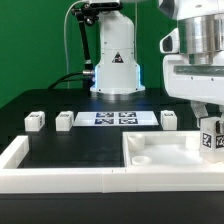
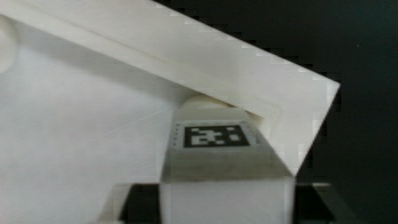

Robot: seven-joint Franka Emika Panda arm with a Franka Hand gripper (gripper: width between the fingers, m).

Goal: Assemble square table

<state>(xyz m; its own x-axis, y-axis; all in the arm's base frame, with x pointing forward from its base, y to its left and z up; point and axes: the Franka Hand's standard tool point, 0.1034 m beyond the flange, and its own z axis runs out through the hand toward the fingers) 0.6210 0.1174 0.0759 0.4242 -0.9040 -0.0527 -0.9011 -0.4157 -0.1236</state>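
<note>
Three small white tagged plastic leg blocks (image 1: 168, 119) lie off to ext. view's left of your gripper (image 1: 210, 128). It's clamped on a 4th leg block (image 2: 217, 140), upright, w/ the white square rimmed plastic tabletop panel (image 1: 160, 150) just below.

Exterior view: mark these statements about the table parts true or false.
1. Three leg blocks stand loose on the black table. True.
2. The gripper is open and empty. False: it is shut on a fourth leg block.
3. The marker board lies in the row of loose leg blocks, two on the exterior view's left, one on its right. True.
4. The tabletop lies at the exterior view's left. False: it lies at the right, under the gripper.
</note>
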